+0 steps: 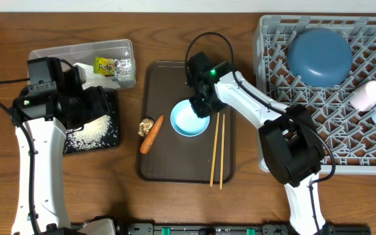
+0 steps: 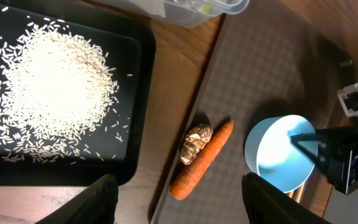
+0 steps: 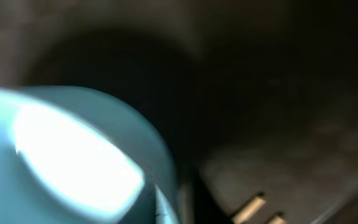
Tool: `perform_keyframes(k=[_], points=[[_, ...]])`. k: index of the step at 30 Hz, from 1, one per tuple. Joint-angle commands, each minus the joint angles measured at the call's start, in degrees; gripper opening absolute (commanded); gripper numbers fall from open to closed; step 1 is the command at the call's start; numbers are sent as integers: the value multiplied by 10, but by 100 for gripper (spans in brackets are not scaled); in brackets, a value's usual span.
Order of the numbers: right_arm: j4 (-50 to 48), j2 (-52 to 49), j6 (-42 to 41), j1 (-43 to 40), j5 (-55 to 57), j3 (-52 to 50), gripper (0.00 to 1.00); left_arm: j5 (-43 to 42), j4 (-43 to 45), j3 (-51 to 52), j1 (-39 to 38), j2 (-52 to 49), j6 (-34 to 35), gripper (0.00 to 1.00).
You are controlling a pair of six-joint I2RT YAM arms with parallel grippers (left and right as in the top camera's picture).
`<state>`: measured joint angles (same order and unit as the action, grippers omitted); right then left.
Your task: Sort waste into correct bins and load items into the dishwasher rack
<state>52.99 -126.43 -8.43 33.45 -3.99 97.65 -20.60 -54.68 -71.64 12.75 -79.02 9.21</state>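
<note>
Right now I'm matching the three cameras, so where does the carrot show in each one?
Overhead: carrot left of centre, at the brown tray's left edge.
Left wrist: carrot at bottom centre, slanting.
Right wrist: not in it.
Shared landmark: the pale blue bowl, seen in all three.

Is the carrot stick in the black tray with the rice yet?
No, the carrot stick lies at the brown tray's edge beside the brown bit, outside the black tray.

Left gripper (image 2: 180, 186) hangs with fingers spread wide; right gripper (image 1: 199, 106) reaches leftward (jaw gap unclear).
</note>
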Motion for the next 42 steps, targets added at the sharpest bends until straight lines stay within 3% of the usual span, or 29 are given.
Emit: perform_keyframes(k=[1, 9, 20, 28, 34, 42], points=[[-3, -3, -12, -1, 42, -2, 1, 3, -2, -7, 2, -3, 1, 65], [-3, 19, -9, -14, 43, 1, 1, 3, -3, -7, 2, -3, 1, 65], [-3, 217, 11, -96, 222, 6, 1, 3, -3, -7, 2, -3, 1, 65], [20, 286, 55, -190, 249, 6, 1, 3, -3, -7, 2, -3, 1, 65], [40, 287, 53, -238, 182, 5, 1, 3, -3, -7, 2, -3, 1, 65], [30, 283, 53, -233, 118, 5, 1, 3, -3, -7, 2, -3, 1, 65]])
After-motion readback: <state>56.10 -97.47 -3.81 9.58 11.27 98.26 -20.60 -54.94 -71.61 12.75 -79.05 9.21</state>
